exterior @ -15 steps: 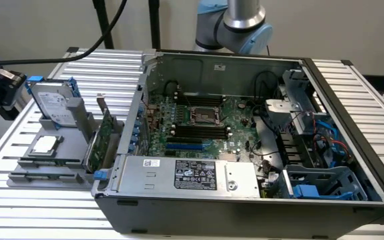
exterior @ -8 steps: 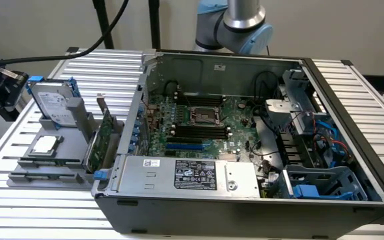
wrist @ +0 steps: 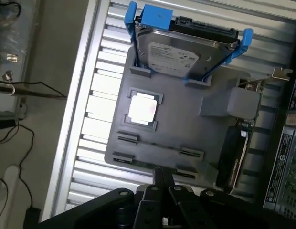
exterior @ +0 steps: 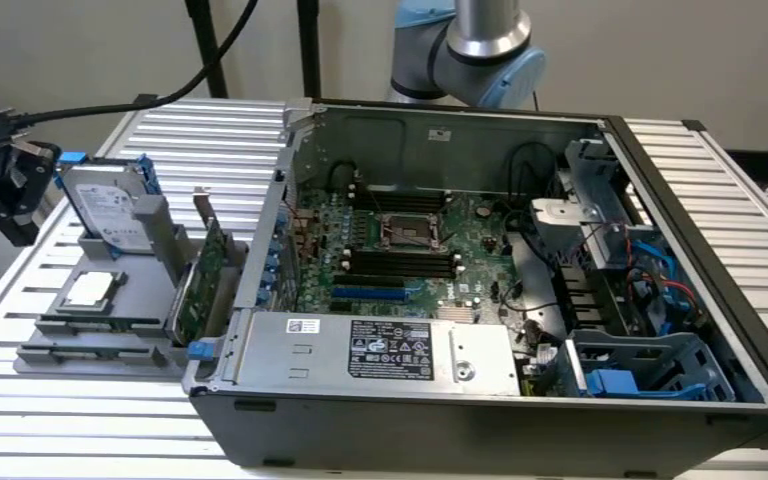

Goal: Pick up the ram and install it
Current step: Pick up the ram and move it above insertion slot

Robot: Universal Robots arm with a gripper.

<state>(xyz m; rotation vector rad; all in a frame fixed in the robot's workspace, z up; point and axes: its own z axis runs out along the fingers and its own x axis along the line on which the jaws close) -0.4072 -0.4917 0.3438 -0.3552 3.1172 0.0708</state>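
The ram [wrist: 160,146] stands on edge in the grey holder [wrist: 186,124], showing as a thin dark line between two slotted brackets; in the exterior view the ram [exterior: 97,323] is a low strip near the holder's front. My gripper [wrist: 161,172] hangs above the holder's near edge, close to the ram but apart from it, fingers pressed together with nothing between them. In the exterior view my gripper [exterior: 13,225] is at the far left, beside the holder. The open computer case [exterior: 704,200] shows the motherboard's black memory slots [exterior: 398,265].
On the holder stand a silver hard drive in a blue frame [wrist: 179,50], a square processor [wrist: 142,109] and a green expansion card with a metal bracket [exterior: 197,285]. Everything rests on a ribbed aluminium table [exterior: 91,420]. Cables lie off the table's edge [wrist: 14,129].
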